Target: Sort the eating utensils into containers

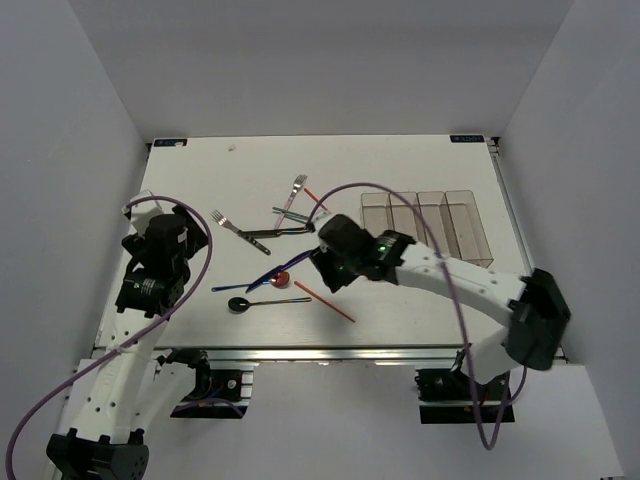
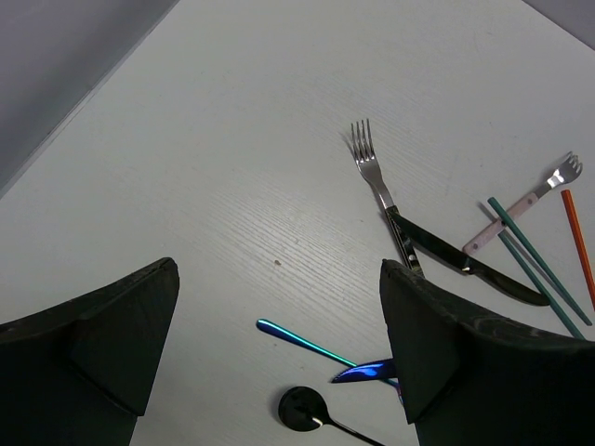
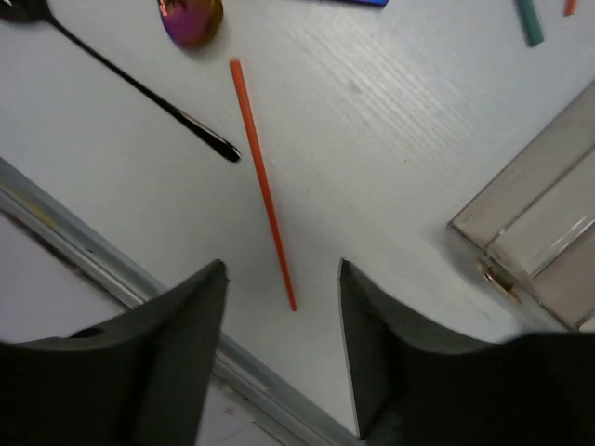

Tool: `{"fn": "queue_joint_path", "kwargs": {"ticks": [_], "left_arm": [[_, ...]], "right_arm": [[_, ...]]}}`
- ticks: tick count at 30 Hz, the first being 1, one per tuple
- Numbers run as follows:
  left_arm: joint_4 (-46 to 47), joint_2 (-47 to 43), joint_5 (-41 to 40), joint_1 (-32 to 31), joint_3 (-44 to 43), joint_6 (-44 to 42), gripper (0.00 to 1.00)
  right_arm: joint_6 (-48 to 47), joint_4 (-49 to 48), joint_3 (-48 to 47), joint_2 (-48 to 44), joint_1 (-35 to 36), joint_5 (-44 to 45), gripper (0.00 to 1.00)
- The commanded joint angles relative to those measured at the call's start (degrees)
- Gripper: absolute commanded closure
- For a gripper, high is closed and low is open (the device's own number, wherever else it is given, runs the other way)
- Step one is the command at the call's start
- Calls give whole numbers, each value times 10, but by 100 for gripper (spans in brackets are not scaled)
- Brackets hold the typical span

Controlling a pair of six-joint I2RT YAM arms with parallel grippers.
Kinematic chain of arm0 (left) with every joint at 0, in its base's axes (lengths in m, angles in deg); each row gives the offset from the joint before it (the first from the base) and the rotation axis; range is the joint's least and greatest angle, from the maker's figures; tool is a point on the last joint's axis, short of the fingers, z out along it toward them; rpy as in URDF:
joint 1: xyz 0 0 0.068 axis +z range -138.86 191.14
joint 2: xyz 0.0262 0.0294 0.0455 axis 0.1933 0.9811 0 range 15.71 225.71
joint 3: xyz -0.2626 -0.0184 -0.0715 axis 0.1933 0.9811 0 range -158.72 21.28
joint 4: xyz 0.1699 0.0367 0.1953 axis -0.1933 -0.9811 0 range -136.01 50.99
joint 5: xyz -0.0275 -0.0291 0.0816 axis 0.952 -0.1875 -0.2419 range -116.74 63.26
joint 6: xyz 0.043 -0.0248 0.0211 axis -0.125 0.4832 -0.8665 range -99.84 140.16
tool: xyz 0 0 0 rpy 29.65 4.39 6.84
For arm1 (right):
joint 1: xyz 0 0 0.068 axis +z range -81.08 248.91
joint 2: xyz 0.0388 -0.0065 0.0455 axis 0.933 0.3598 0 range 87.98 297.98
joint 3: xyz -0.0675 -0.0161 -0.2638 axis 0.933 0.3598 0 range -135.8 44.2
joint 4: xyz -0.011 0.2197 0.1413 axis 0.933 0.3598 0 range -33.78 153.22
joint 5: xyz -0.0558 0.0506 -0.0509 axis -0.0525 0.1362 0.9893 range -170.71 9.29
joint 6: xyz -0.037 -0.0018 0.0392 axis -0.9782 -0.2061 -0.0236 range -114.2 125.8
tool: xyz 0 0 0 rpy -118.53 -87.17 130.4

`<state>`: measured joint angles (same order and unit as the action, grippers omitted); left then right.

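Right hand spread above orange chopstick, containers cropped.

Boxed in on three sides by plain pale grey panels: left wall, back wall, right wall. Inside, a white tabletop with faint wood grain, edged along the near side by a silvery metal rail. Lit softly and evenly, with only weak shadows. Below the rail, a pale, featureless floor.
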<state>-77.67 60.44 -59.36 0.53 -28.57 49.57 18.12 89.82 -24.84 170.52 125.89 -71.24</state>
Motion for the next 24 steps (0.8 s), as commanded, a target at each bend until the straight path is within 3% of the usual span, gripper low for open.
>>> {"fn": "queue_joint_path", "kwargs": {"ticks": [1,6,20,22,24], "left_arm": [[10,-10,-3,2,4,1,2],[17,-11,18,2,9,-4,2],[22,-7,38,2,12,-9,2],[23,-8,39,2,12,-10,2],[23,-7,40,2,12,-10,2]], "right_arm": [[-33,9,-16,53,18,39,50],[-48,-46,12,112,48,30,52],[-91,-112,17,213,33,-38,52],[-92,-115,17,222,31,-50,55],[-92,-115,16,233,30,-58,64]]}}
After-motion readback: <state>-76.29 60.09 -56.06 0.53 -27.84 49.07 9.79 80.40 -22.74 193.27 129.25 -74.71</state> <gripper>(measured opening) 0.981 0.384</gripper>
